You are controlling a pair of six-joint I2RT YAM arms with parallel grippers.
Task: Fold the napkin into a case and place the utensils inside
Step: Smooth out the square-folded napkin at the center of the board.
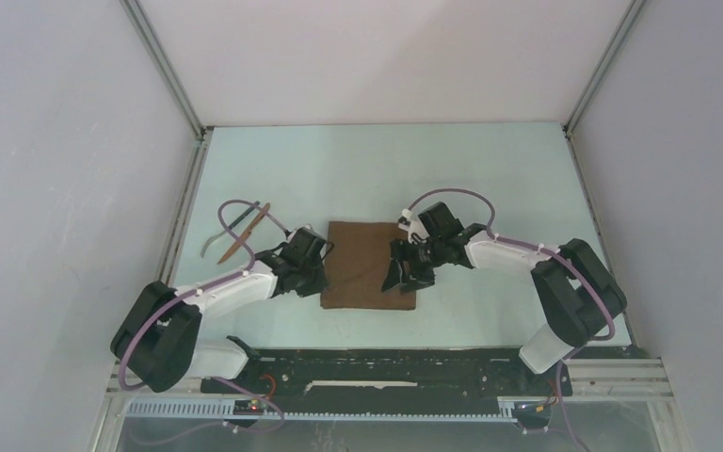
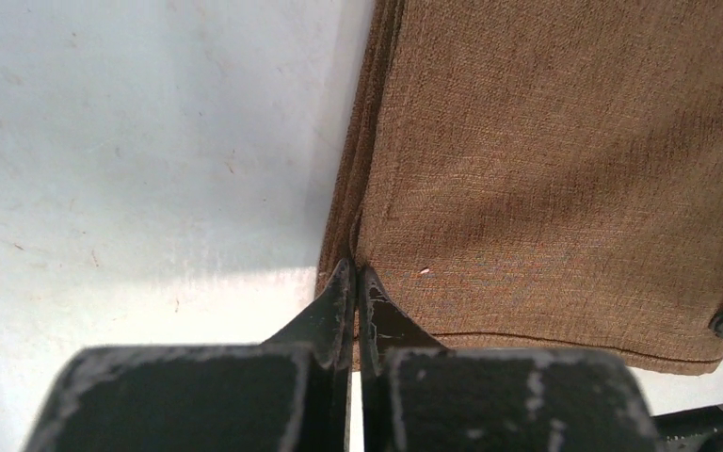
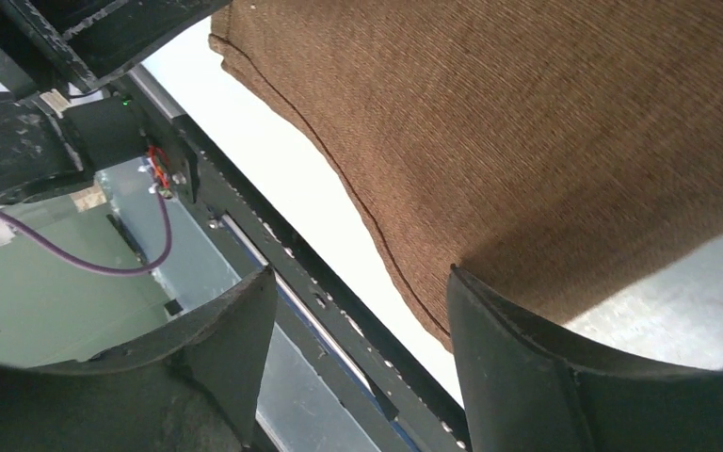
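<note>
The brown napkin (image 1: 362, 264) lies flat on the table, folded into a rectangle. My left gripper (image 1: 318, 271) is at its left edge. In the left wrist view the jaws are shut, with the gripper (image 2: 354, 271) pinching the edge of the napkin (image 2: 546, 169). My right gripper (image 1: 401, 275) hovers open over the napkin's near right part. In the right wrist view this gripper (image 3: 358, 292) is empty, with one finger (image 3: 499, 339) above the corner of the napkin (image 3: 527, 122). The fork (image 1: 233, 224) and the reddish-brown knife (image 1: 245, 237) lie side by side at the left. No case shows.
The enclosure's white walls and metal posts surround the pale table (image 1: 490, 179). A black rail (image 1: 386, 363) runs along the near edge, also in the right wrist view (image 3: 273, 254). The left arm's purple cable (image 1: 235, 202) loops over the utensils.
</note>
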